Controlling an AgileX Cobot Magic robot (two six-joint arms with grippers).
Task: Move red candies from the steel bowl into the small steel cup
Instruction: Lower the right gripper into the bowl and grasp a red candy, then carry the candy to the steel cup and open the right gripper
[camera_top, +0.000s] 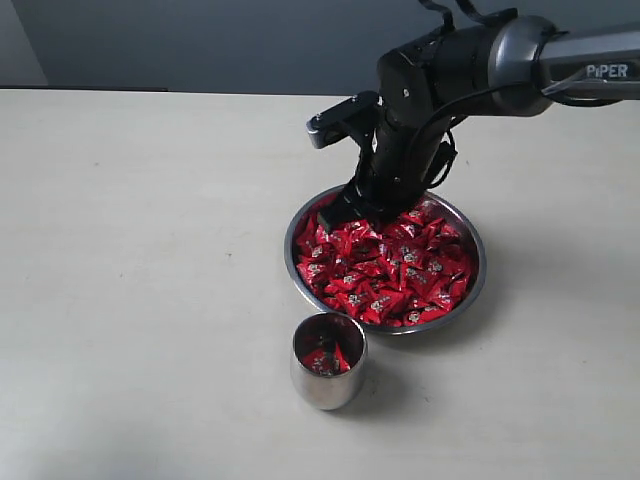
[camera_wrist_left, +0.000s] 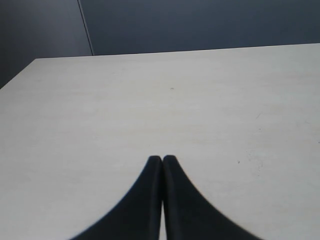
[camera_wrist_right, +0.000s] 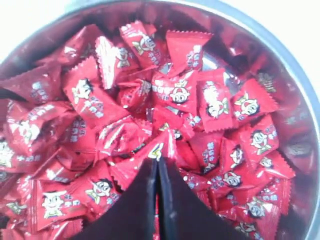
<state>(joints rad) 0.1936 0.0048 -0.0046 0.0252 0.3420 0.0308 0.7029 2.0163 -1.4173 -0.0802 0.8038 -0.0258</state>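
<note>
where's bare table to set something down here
Bare: the table left of the steel bowl and small steel cup, and the corner right of the cup. Crowded: the bowl-to-cup gap, and over the bowl where the right gripper sits.

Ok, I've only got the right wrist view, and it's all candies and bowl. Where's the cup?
Observer: The cup stands upright on the table, close by the bowl's near rim in the exterior view, towards its left side.
Operator: Anything in it?
Observer: Yes, a few candies lie at its bottom. It is far from full.
Operator: And the left arm?
Observer: It isn't in the exterior view. Its own camera shows the left jaws shut on nothing, over bare table.
</note>
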